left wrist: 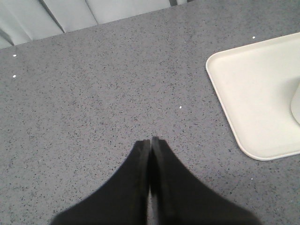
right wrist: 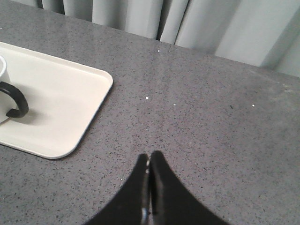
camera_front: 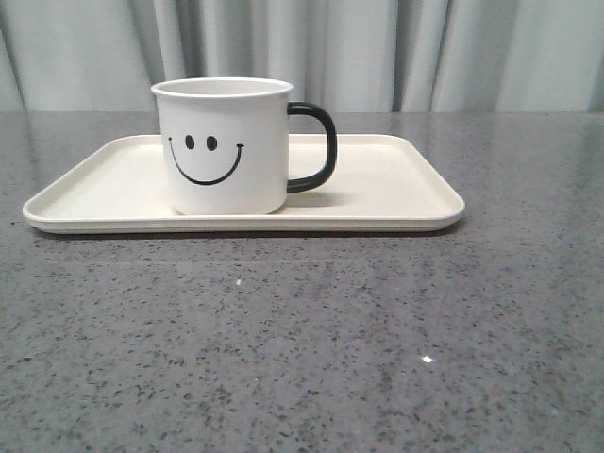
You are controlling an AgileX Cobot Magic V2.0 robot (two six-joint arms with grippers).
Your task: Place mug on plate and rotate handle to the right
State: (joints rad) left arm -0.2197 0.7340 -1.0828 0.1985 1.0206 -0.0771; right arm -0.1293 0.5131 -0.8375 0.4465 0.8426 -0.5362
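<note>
The white mug (camera_front: 226, 146) with a black smiley face stands upright on the cream plate (camera_front: 396, 193), left of the plate's middle. Its black handle (camera_front: 316, 146) points to the right in the front view. Neither gripper shows in the front view. My left gripper (left wrist: 150, 140) is shut and empty over bare table, off the plate's (left wrist: 253, 89) left end; an edge of the mug (left wrist: 296, 101) shows there. Off the plate's (right wrist: 61, 112) right end, my right gripper (right wrist: 149, 155) is shut on nothing, with the handle (right wrist: 14, 101) visible at the frame edge.
The grey speckled table (camera_front: 302, 349) runs wide on all sides of the plate. Pale curtains (camera_front: 377, 47) hang behind the table's far edge.
</note>
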